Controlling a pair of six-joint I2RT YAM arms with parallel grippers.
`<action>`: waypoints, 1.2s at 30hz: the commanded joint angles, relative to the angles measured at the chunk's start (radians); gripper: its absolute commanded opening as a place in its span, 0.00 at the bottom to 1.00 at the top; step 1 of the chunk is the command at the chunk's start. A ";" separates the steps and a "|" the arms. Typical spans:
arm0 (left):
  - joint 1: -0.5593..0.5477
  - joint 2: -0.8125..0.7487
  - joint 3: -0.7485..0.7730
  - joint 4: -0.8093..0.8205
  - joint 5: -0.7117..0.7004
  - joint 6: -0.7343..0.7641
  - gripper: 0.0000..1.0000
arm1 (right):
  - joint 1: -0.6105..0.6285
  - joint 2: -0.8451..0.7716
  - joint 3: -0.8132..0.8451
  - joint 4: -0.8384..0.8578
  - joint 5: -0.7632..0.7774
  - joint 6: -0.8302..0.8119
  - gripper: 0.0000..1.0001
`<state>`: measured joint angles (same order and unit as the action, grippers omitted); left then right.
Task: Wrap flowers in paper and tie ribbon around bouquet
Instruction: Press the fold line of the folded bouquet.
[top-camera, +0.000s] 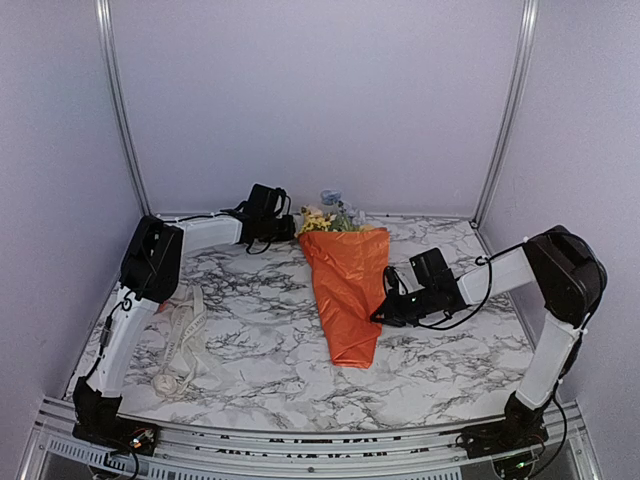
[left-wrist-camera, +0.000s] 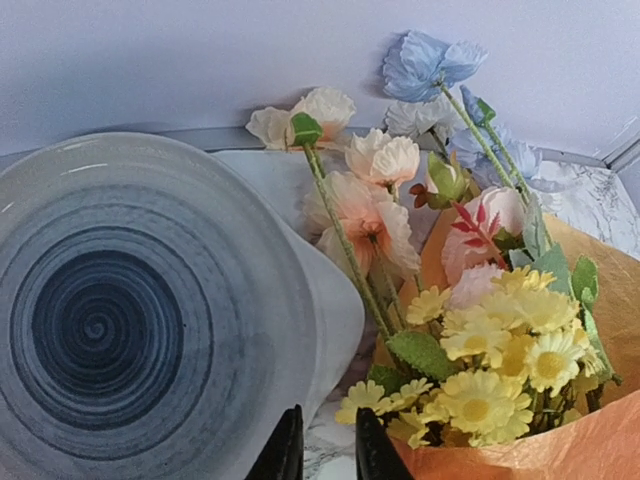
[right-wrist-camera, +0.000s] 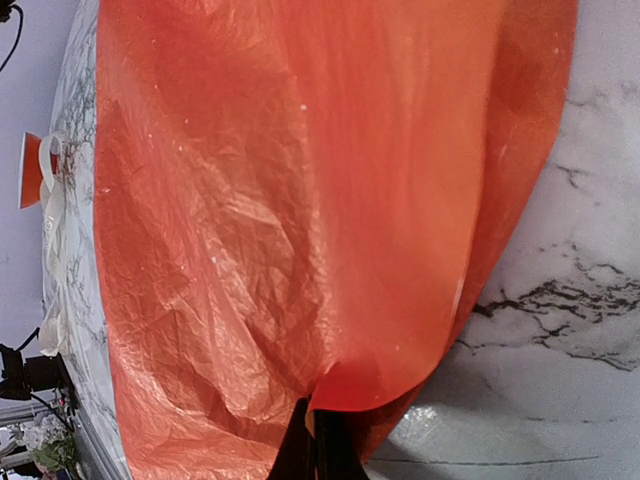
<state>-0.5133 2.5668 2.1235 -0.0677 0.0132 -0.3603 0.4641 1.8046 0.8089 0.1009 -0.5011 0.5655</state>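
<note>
right claw (right-wrist-camera: 316, 440) pinches an edge of the paper (right-wrist-camera: 300, 200).

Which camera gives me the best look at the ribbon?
The top external view: the ribbon lies there laid out, loosely looped on the left side of the table. The right wrist view catches only a thin strip at its left edge, beyond the paper. The left wrist view shows none.
</note>
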 joint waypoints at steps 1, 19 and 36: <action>-0.060 -0.204 -0.150 0.003 -0.060 0.046 0.18 | -0.006 0.005 0.021 -0.061 0.006 -0.016 0.00; -0.217 -0.217 -0.368 -0.034 -0.054 0.087 0.17 | -0.004 -0.020 0.000 -0.062 0.004 -0.022 0.00; -0.258 -0.465 -0.571 0.024 -0.171 0.190 0.15 | -0.005 -0.018 -0.011 -0.051 0.001 -0.018 0.00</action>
<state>-0.6476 2.2597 1.6154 -0.0906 -0.1333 -0.2615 0.4633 1.7950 0.8066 0.0792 -0.5072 0.5495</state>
